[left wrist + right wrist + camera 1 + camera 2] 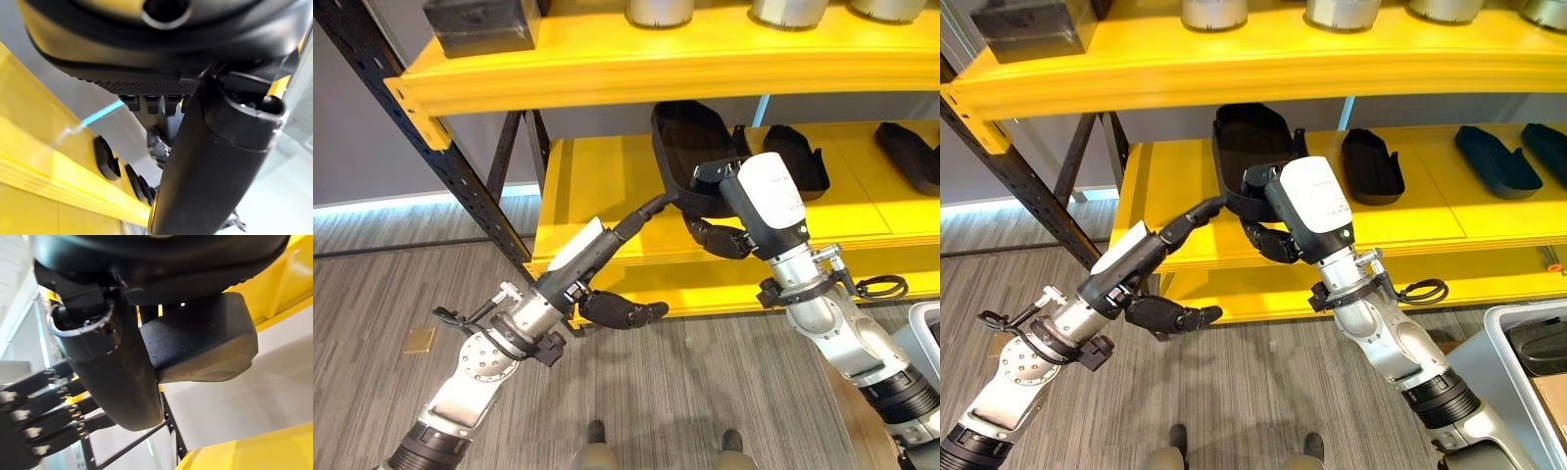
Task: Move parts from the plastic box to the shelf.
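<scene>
The right hand [1278, 230] is seen closed around the near end of a black moulded part [1252, 147], its fingers curled over the rim and the thumb below, so the part is held tilted up on its edge over the middle yellow shelf [1449, 220]. The part's long axis runs away from the hand towards the back of the shelf, roughly in line with the other black parts [1371, 164] already laid flat further to the robot's right. The left hand [1170, 294] is reached in from the lower left; the outstretched fingers are brought up to the part's near-left edge, and contact is judged likely, while the thumb is held apart below the shelf lip and nothing is gripped. The right hand is thus the carrying hand and the left only a steadying one. The coming move is judged to be a lowering of the part flat onto bare shelf just left of the laid row. A grey plastic box [1518, 343] is seen at the robot's lower right.
</scene>
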